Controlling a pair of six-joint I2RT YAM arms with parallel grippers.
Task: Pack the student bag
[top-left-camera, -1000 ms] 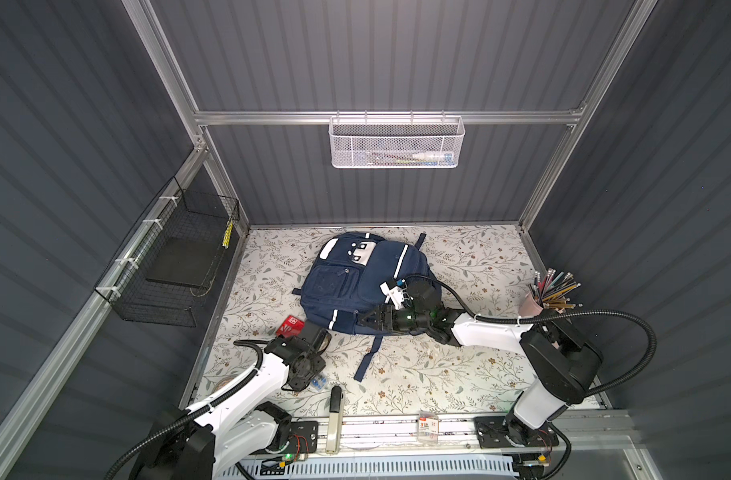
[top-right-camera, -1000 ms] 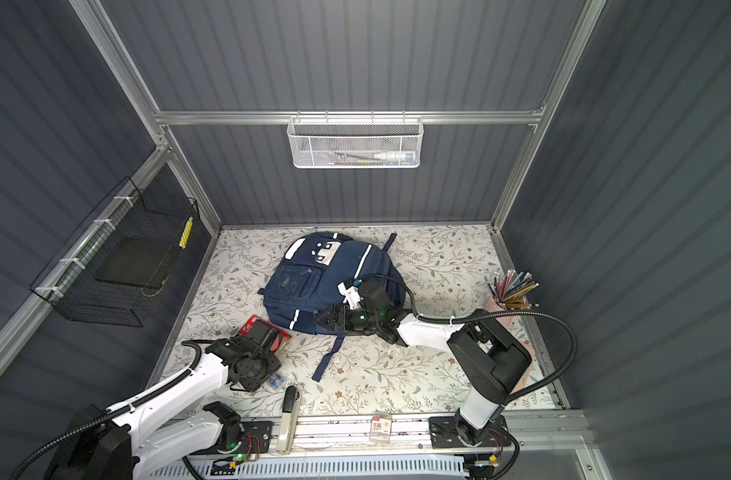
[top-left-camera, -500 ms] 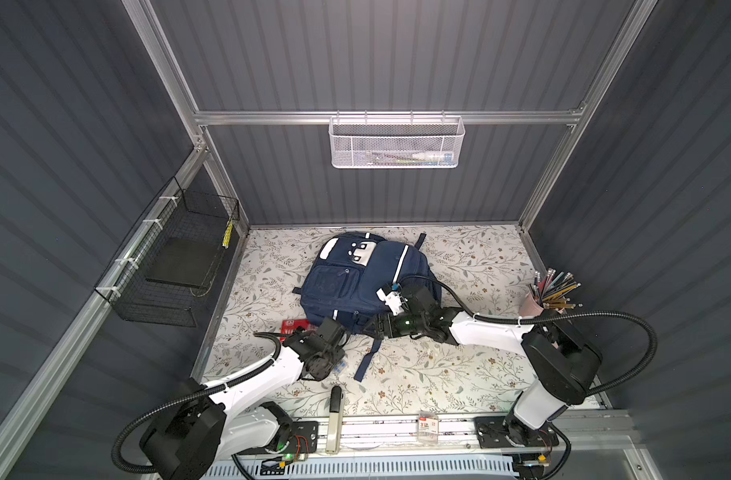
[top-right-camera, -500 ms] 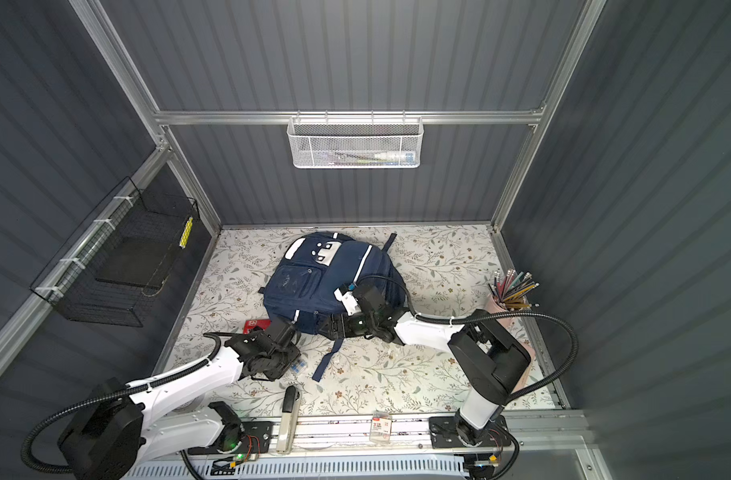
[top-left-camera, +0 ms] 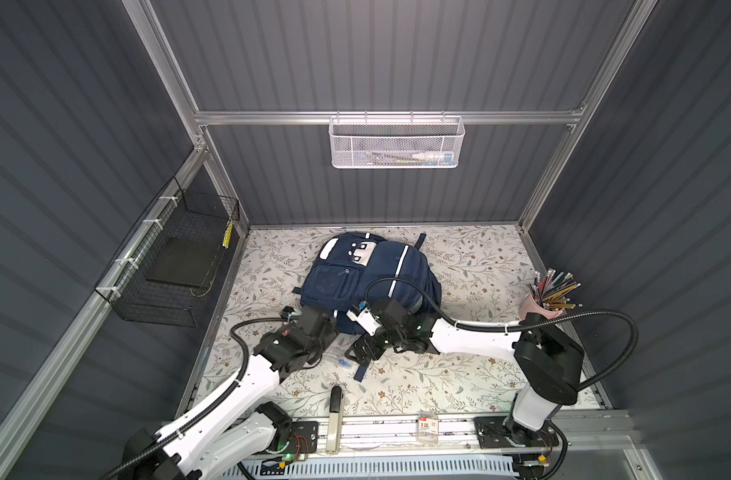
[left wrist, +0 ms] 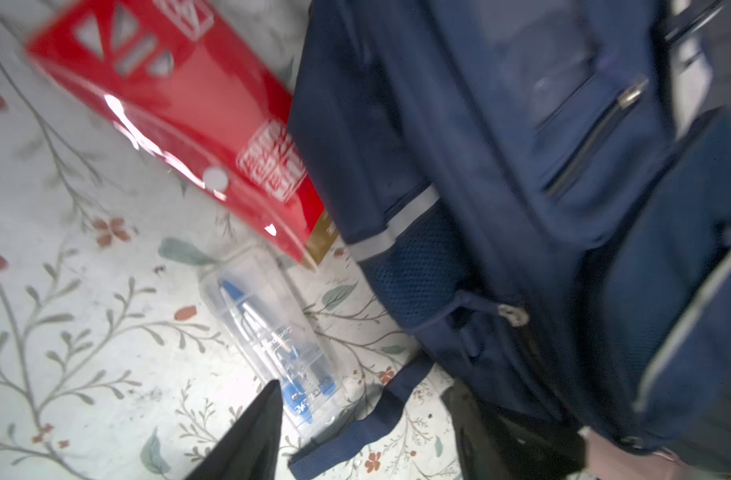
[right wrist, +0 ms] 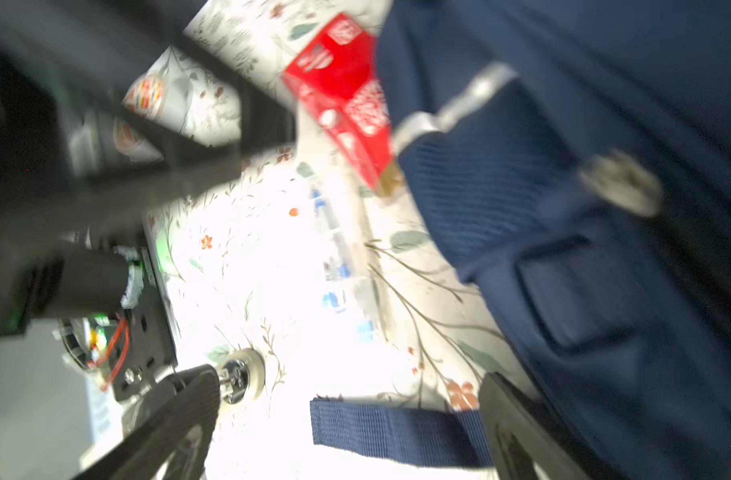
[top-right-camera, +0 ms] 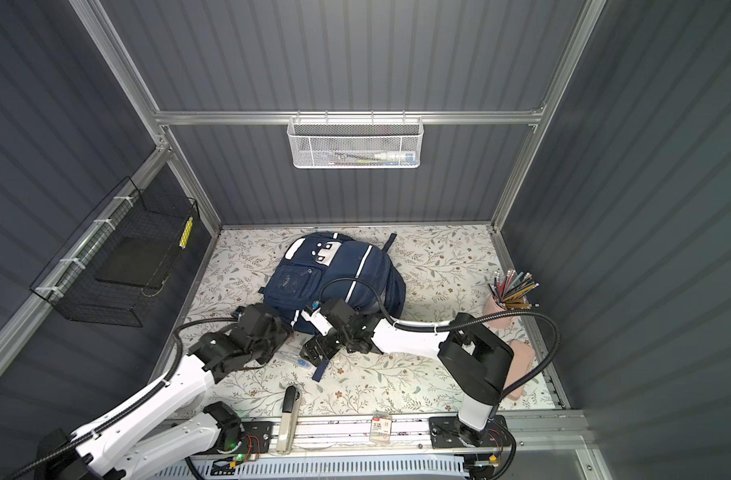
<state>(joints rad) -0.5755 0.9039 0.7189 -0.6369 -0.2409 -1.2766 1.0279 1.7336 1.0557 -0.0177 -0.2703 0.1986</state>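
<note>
The floral-patterned tabletop (top-left-camera: 480,266) fills the lower half of both top views. The student bag (top-left-camera: 372,278), a large navy-blue fabric backpack with white stripes and a white dotted patch, lies flat on it at the centre, zipped pockets facing up.

A black wire basket (top-left-camera: 168,266) hangs on the wall at the left of the frame, and a white mesh basket (top-left-camera: 397,141) hangs from the back rail at the top. My two arms come in from the bottom edge and meet at the bag's near end, covering its lower corners in both top views. My right arm's black cable (top-left-camera: 397,282) arches over the bag.

A pink cup of pencils (top-left-camera: 534,307) stands at the right edge, well apart from the bag.

In the left wrist view, a glossy red flat packet (left wrist: 181,116) lies at the upper left, one end touching the bag's side. A clear plastic case of blue pens (left wrist: 272,332) lies just beside it. The bag's navy webbing strap (right wrist: 388,428) trails loose across the table.

My left gripper (left wrist: 364,386) has its fingers spread, holding nothing, with the strap end and the pen case's tip between them. My right gripper (right wrist: 343,386) is spread wide and empty, over the same strap, one finger against the bag.

A black-and-beige stapler (top-left-camera: 334,415) and a small card packet (top-left-camera: 427,428) lie near the bottom rail.
</note>
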